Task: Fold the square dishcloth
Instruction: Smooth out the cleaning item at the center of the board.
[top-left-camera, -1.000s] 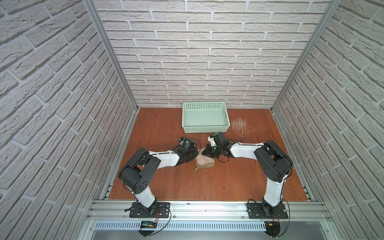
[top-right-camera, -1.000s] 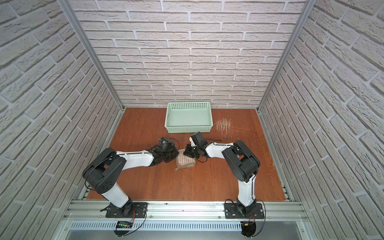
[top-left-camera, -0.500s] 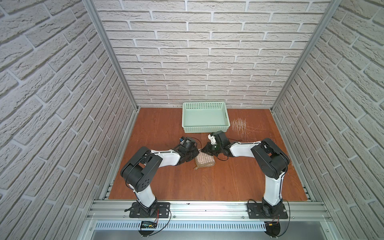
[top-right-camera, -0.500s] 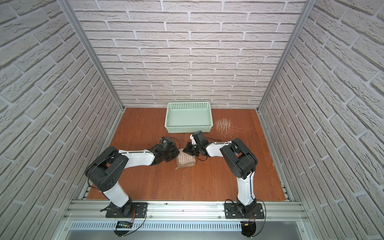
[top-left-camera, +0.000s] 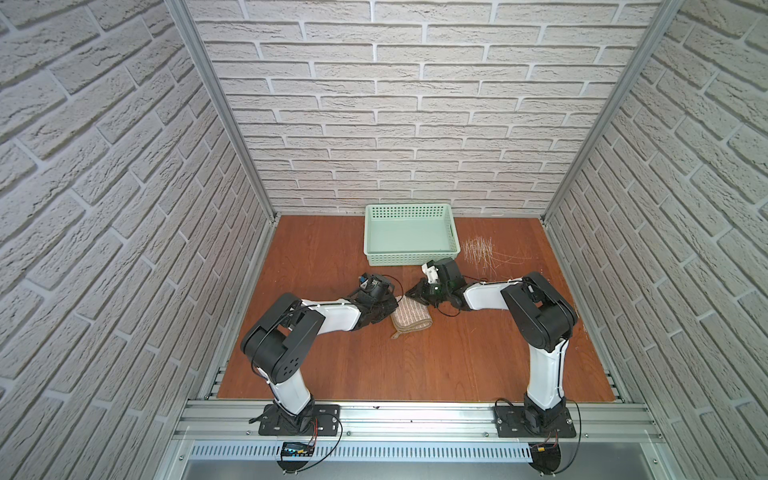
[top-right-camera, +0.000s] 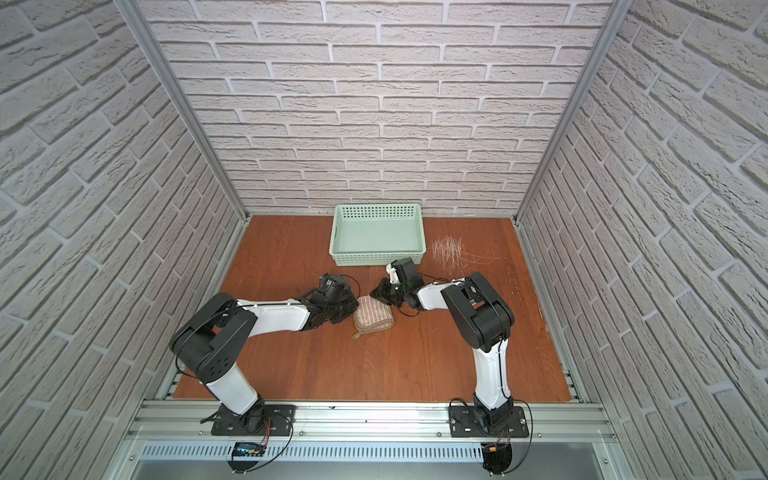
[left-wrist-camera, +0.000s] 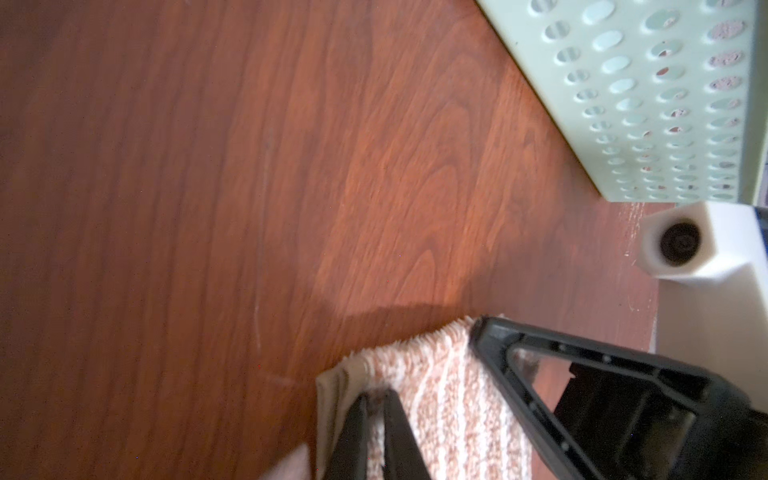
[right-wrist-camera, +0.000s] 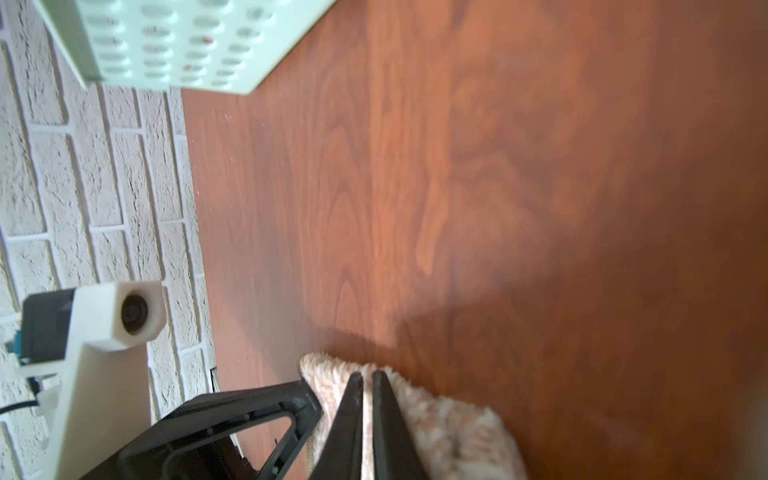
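Observation:
The square dishcloth (top-left-camera: 411, 318) lies as a small folded tan bundle with pale stripes in the middle of the wooden table, seen in both top views (top-right-camera: 374, 318). A small loop sticks out at its near left corner. My left gripper (left-wrist-camera: 376, 395) is shut on the cloth's far edge, pinching the pile (left-wrist-camera: 449, 415). My right gripper (right-wrist-camera: 365, 376) is shut on the same far edge of the cloth (right-wrist-camera: 449, 428), close beside the left one. Both grippers (top-left-camera: 395, 303) (top-left-camera: 409, 294) sit low at the bundle's far side, almost touching each other.
A mint-green perforated basket (top-left-camera: 409, 257) stands empty just behind the grippers, near the back wall; its wall shows in both wrist views (left-wrist-camera: 644, 104) (right-wrist-camera: 187, 41). Pale scratch marks (top-left-camera: 478, 253) lie on the table to its right. Brick walls enclose three sides.
Both arms' elbows have shifted slightly inward. The left gripper stays at almost the same spot, while the right one has moved a little toward the basket and the folded cloth has turned slightly with it, both grips kept.

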